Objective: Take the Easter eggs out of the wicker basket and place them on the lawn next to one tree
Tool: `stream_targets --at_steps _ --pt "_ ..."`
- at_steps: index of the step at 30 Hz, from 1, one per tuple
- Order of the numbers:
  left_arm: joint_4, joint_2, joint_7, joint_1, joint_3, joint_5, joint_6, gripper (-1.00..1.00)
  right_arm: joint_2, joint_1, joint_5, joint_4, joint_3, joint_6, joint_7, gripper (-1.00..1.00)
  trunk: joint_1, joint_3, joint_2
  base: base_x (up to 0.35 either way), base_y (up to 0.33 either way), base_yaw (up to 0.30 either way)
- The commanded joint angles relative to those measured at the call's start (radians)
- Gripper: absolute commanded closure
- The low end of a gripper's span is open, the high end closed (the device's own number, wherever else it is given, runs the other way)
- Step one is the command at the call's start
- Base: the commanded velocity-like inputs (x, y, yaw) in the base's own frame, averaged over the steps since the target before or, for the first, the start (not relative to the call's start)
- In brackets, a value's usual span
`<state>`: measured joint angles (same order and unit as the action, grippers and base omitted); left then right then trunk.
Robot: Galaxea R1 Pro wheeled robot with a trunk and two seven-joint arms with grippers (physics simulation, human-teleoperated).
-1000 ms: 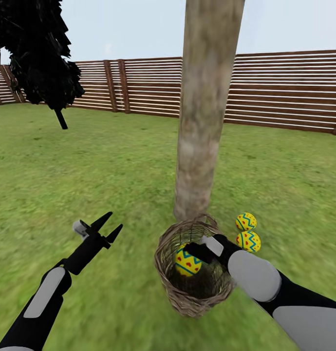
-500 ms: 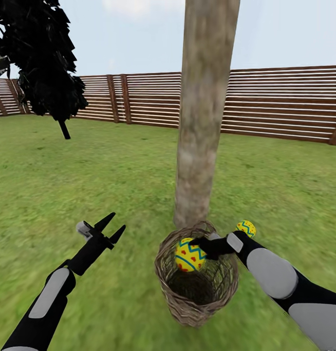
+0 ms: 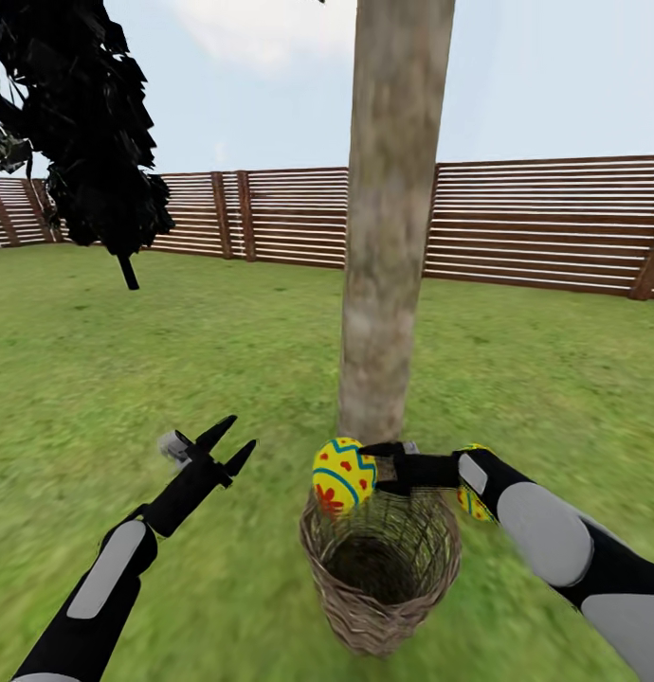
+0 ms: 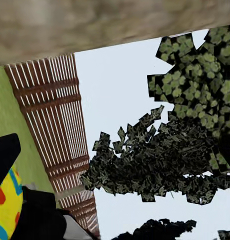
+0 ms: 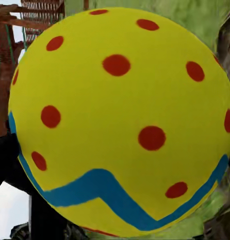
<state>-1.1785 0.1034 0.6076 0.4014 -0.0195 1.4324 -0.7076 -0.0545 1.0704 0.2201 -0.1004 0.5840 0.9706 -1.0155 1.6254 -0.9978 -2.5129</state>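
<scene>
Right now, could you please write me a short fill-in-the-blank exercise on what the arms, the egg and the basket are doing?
1. The right gripper is shut on an Easter ____.
2. That egg hangs just above the rim of the wicker ____.
3. The wicker basket sits on the lawn at the foot of the ____.
4. The left gripper is open and holds ____.

Missing words: egg; basket; tree; nothing

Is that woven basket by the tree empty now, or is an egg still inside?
Empty: the wicker basket shows only its bare dark hollow, and the right gripper holds an Easter egg above its rim.
</scene>
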Motion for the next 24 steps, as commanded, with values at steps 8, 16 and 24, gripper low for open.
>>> stream_targets --at_steps 8,16,24 --pt "-0.046 -0.004 0.008 0.001 0.028 0.005 -0.008 -1.00 -0.015 -0.002 0.012 -0.009 -0.027 -0.001 -0.185 1.00 -0.003 0.035 0.001 0.000 0.000 -0.221" --pt "-0.049 -0.023 0.021 0.001 0.034 0.011 -0.011 -1.00 -0.024 -0.003 0.010 -0.009 -0.027 -0.002 -0.187 1.00 -0.003 0.044 0.001 -0.021 -0.011 -0.231" --pt "-0.050 -0.037 0.020 0.001 0.079 0.011 -0.011 -1.00 -0.030 -0.003 0.010 -0.009 -0.026 -0.002 -0.187 1.00 -0.003 0.053 0.001 -0.243 -0.171 -0.230"
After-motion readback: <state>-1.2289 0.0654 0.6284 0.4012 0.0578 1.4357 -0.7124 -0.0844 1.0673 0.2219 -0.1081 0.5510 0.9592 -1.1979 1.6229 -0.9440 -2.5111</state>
